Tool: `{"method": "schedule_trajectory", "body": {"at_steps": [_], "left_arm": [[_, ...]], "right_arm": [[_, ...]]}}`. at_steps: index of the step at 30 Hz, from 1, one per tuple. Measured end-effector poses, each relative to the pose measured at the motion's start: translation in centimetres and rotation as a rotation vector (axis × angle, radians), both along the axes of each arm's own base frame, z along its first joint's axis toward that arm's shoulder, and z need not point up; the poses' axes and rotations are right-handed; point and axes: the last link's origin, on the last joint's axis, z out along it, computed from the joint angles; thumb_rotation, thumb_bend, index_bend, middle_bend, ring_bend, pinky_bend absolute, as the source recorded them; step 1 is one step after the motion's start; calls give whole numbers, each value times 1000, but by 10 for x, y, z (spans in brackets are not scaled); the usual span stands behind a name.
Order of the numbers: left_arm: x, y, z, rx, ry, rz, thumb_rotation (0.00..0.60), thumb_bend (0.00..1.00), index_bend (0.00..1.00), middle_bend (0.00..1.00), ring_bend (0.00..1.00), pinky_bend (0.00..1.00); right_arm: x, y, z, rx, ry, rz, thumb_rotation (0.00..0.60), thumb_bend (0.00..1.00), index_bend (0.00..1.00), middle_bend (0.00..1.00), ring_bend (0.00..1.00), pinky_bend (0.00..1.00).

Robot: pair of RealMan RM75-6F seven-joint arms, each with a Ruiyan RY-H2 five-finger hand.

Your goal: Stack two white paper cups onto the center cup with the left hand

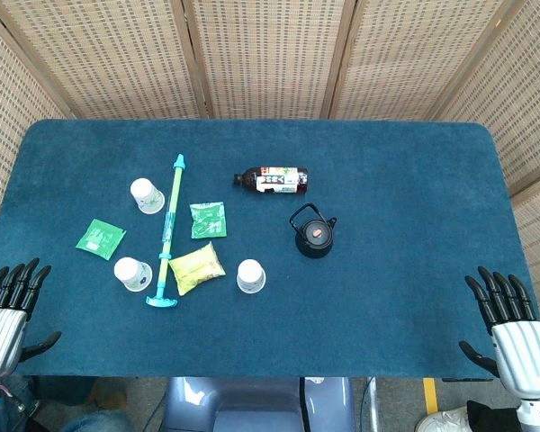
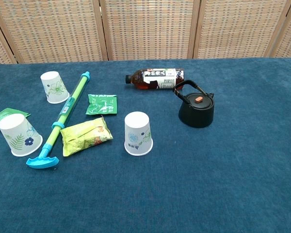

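Three white paper cups stand upside down on the blue table. The center cup (image 1: 250,275) (image 2: 137,133) is nearest the table's middle. A second cup (image 1: 132,274) (image 2: 19,135) sits at the near left, and a third cup (image 1: 147,195) (image 2: 54,87) stands farther back on the left. My left hand (image 1: 7,310) rests at the near left edge, fingers apart, holding nothing. My right hand (image 1: 511,324) is at the near right edge, also spread and empty. Neither hand shows in the chest view.
A long green and blue stick (image 1: 167,229) (image 2: 63,116) lies between the left cups and the center cup. Near it lie a yellow packet (image 1: 196,267) (image 2: 86,135) and two green sachets (image 1: 208,219) (image 1: 100,238). A black kettle (image 1: 313,232) (image 2: 196,108) and a tea bottle (image 1: 272,179) (image 2: 155,78) sit behind.
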Motion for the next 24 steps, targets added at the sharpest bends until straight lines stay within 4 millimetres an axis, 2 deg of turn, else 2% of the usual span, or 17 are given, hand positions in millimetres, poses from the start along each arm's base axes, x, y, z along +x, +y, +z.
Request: {"method": "schedule_trajectory", "body": {"at_steps": [10,14,19,22,24], "left_arm": [[-1,1,-1,-10,5,-1,600,1,0,0,0,0],[0,11,-4,-47,-3,-21,600,0,0,0,0,0],[2,43,-10,-144,5,-50,600,0,3,0,0,0],[5,70,-18,-213,64,-77,600,0,74,2,1,36],[8,92,-26,-259,113,-104,600,1,150,38,28,113]], "right_arm": [[0,0,0,2,-7,-3,600,0,0,0,0,0],[1,0,1,-3,-20,0,600,0,0,0,0,0],[0,-3,3,-4,-27,-8,600,0,0,0,0,0],[-1,-6,2,-1,-27,-18,600,0,0,0,0,0],[-2,-7,2,1,-26,-26,600,0,0,0,0,0]]}}
